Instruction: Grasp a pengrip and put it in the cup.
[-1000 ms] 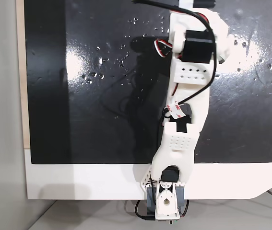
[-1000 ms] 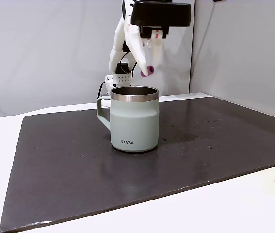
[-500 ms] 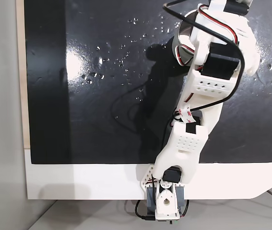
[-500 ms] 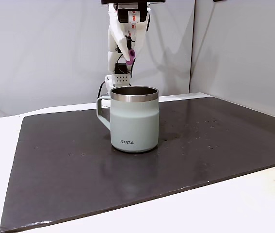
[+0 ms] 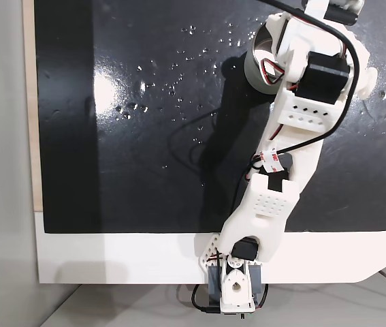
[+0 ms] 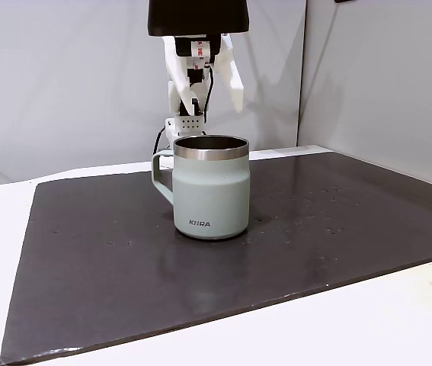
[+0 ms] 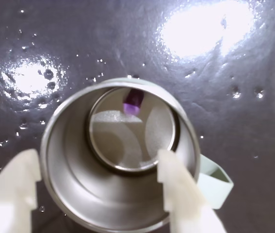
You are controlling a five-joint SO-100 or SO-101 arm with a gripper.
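Observation:
Looking straight down in the wrist view, the steel cup (image 7: 69, 194) shows its shiny inside, and its handle (image 7: 215, 182) sticks out to the right. The light-purple pengrip (image 7: 133, 101) is inside the cup, at the far edge of its bottom. My gripper (image 7: 96, 170) hangs open above the mouth, one white finger on each side and nothing between them. In a fixed view from the side, the pale grey-green cup (image 6: 210, 191) stands upright on the dark mat with the open gripper (image 6: 206, 91) directly above it. From above, the arm (image 5: 295, 143) covers most of the cup (image 5: 255, 65).
A black mat (image 6: 337, 229) covers the white table (image 6: 398, 320) and is speckled with small shiny droplets. The arm's base (image 5: 237, 286) sits at the table's near edge in a fixed view from above. Grey walls stand behind the table.
The arm swung over the cup. The gripper, which held the pengrip above the rim, has opened. The pengrip has left the fingers and is inside the cup.

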